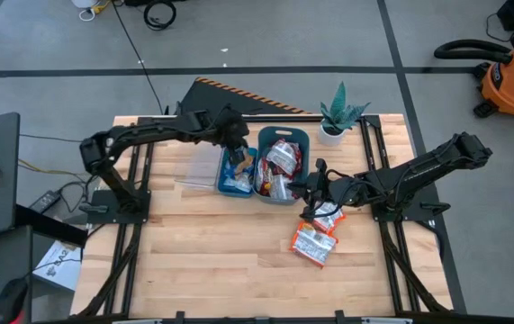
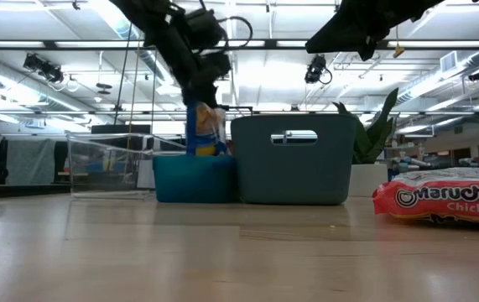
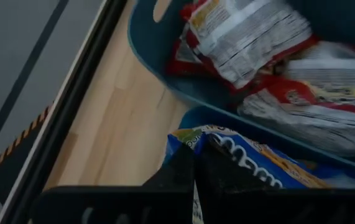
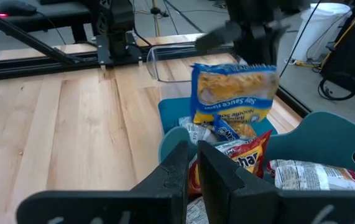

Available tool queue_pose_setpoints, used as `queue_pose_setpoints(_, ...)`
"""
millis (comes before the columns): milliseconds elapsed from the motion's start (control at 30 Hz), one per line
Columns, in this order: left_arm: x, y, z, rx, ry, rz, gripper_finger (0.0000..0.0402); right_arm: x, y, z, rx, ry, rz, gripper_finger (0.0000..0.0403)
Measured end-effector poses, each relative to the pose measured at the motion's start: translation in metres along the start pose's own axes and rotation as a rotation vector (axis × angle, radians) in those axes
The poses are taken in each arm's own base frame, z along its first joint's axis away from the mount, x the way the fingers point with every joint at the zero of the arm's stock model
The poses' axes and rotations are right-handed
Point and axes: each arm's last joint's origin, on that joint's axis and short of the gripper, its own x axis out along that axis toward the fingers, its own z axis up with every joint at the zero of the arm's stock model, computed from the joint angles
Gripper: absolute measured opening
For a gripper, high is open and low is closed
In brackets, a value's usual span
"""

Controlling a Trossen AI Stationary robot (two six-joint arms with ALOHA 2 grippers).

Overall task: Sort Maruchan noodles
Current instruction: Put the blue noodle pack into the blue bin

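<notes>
My left gripper [image 1: 235,153] hangs over the small blue bin [image 1: 224,187], shut on a yellow-and-blue noodle packet [image 4: 233,93] whose lower end dips into that bin [image 2: 193,180]. The dark teal bin [image 1: 285,133] beside it holds several red-and-white packets [image 1: 279,162]. My right gripper [image 1: 308,186] hovers at the teal bin's right side with its fingers [image 4: 176,168] together on nothing. Two orange-red packets [image 1: 314,243] [image 1: 329,216] lie flat on the table right of the bins. One of them shows in the low view [image 2: 449,197]. My left gripper [image 4: 245,59] pinches the yellow-and-blue packet by its top edge [image 4: 236,67], coming from above and pointing down. The packet hangs upright below the fingers [image 3: 177,177], with its lower end inside the small blue bin; whether it touches the bin's contents I cannot tell.
A clear plastic container [image 1: 201,171] stands left of the blue bin. A potted plant [image 1: 333,121] sits at the far edge behind the teal bin. A black board with orange stripes [image 1: 238,94] lies beyond the far edge. The wood near the front edge is bare.
</notes>
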Motion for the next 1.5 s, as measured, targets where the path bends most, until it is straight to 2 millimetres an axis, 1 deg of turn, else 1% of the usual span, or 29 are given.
queue_pose_setpoints(200,0.034,-0.001,-0.006,0.001,0.05,0.004,0.0011,-0.001,0.002,0.0,0.007,-0.001,0.007,0.0039)
queue_pose_setpoints(300,0.038,0.0,-0.008,0.005,0.066,0.038,0.0021,-0.001,0.002,0.0,0.005,-0.001,0.011,0.0039)
queue_pose_setpoints(400,0.037,0.002,-0.008,0.009,0.071,0.085,0.0054,-0.001,0.002,0.0,0.0,0.0,0.011,0.0039)
queue_pose_setpoints(500,0.028,0.008,-0.008,0.02,0.082,0.164,0.0101,-0.001,0.002,0.0,-0.001,0.0,0.011,0.0039)
queue_pose_setpoints(633,0.007,0.016,-0.008,0.043,0.111,0.286,0.0156,-0.001,0.002,0.0,0.0,-0.001,0.011,0.0039)
queue_pose_setpoints(733,-0.018,0.019,-0.004,0.065,0.073,0.303,0.0179,-0.001,0.002,-0.002,0.0,-0.002,0.011,0.0039)
queue_pose_setpoints(833,-0.042,0.017,0.001,0.105,0.005,0.301,0.0184,0.001,0.001,-0.008,0.002,-0.008,0.001,0.0039)
queue_pose_setpoints(933,-0.06,0.007,0.005,0.165,-0.069,0.172,0.018,0.003,-0.002,-0.014,0.019,-0.024,0.002,0.0039)
queue_pose_setpoints(1000,-0.065,-0.004,0.007,0.192,-0.104,0.091,0.0175,0.004,-0.002,-0.017,0.023,-0.028,0.002,0.0039)
queue_pose_setpoints(1067,-0.066,-0.019,0.006,0.241,-0.083,0.053,0.0171,0.004,-0.002,-0.019,0.027,-0.033,0.004,0.0039)
queue_pose_setpoints(1200,-0.069,-0.052,0.002,0.363,-0.022,0.081,0.0164,0.004,-0.003,-0.022,0.027,-0.03,0.004,0.0039)
queue_pose_setpoints(1267,-0.071,-0.066,0.0,0.373,0.002,0.101,0.0163,0.004,-0.003,-0.022,0.031,-0.03,0.004,0.0039)
queue_pose_setpoints(1333,-0.073,-0.076,-0.004,0.35,0.033,0.104,0.0162,0.004,-0.003,-0.022,0.032,-0.029,0.006,0.0039)
queue_pose_setpoints(1433,-0.074,-0.081,-0.01,0.291,0.083,0.13,0.0162,0.004,-0.002,-0.022,0.043,-0.03,0.008,0.0039)
queue_pose_setpoints(1500,-0.071,-0.08,-0.011,0.258,0.106,0.198,0.0162,0.004,-0.002,-0.021,0.051,-0.039,0.011,0.0039)
